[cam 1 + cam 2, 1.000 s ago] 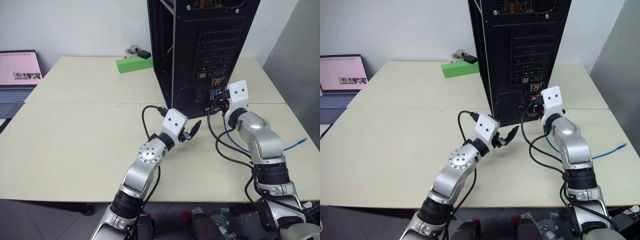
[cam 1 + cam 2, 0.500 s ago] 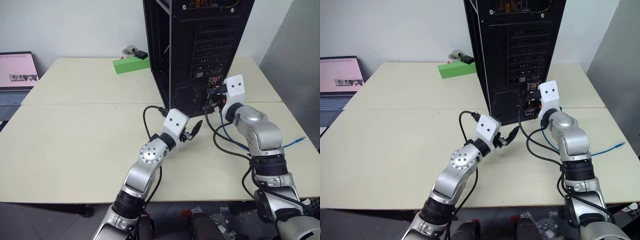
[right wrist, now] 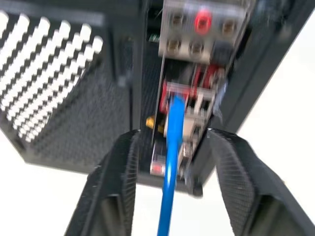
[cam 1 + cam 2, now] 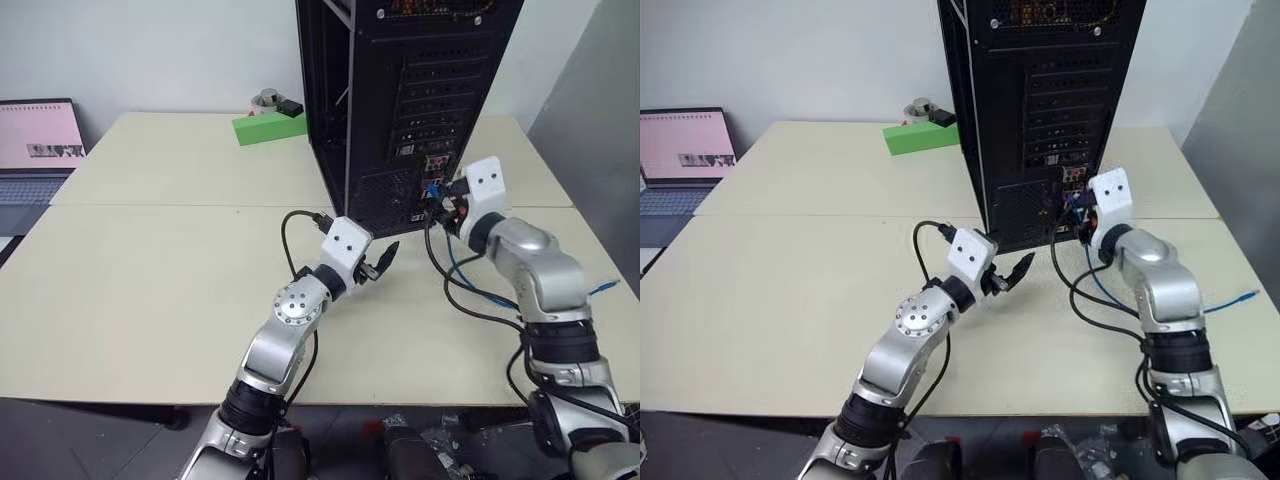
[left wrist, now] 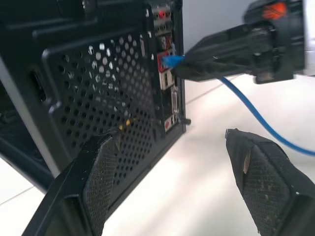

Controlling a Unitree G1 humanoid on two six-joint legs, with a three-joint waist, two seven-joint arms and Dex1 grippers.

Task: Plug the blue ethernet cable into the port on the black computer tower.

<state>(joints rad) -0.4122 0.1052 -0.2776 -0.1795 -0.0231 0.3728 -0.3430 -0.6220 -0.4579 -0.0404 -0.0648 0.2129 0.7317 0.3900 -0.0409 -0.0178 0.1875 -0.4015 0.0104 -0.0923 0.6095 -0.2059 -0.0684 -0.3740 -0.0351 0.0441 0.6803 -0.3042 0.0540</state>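
Standing upright at the middle back of the pale table (image 4: 150,290): black computer tower (image 4: 400,90), rear panel facing forward, slot covers above, perforated grille (image 5: 113,93) low down, connector cluster along the right edge of the rear. Seated in the port (image 3: 178,105) of that cluster: plug of the blue ethernet cable (image 3: 170,162), cord running straight out of the socket and between the right gripper's fingers (image 3: 115,187) without visibly touching either. Right gripper (image 4: 440,205) close up against the connector cluster, jaws parted on both sides of the cord, nothing clamped. From the left wrist view, blue plug tip sitting at the cluster beside the red and pink jacks, with a dark fingertip of the right gripper just next to it. Trailing off from the tower: blue cord dropping to the tabletop, crossing behind the right arm, free end with its small plug lying near the table's right edge (image 4: 607,287). Left gripper (image 4: 378,262) low over the table in front of the grille, near the tower's lower corner, jaws spread wide and empty. Further back on the table: green block (image 4: 268,128) with a small black item on top, just left of the tower. At the far left edge: open laptop (image 4: 38,150) with a pinkish screen.
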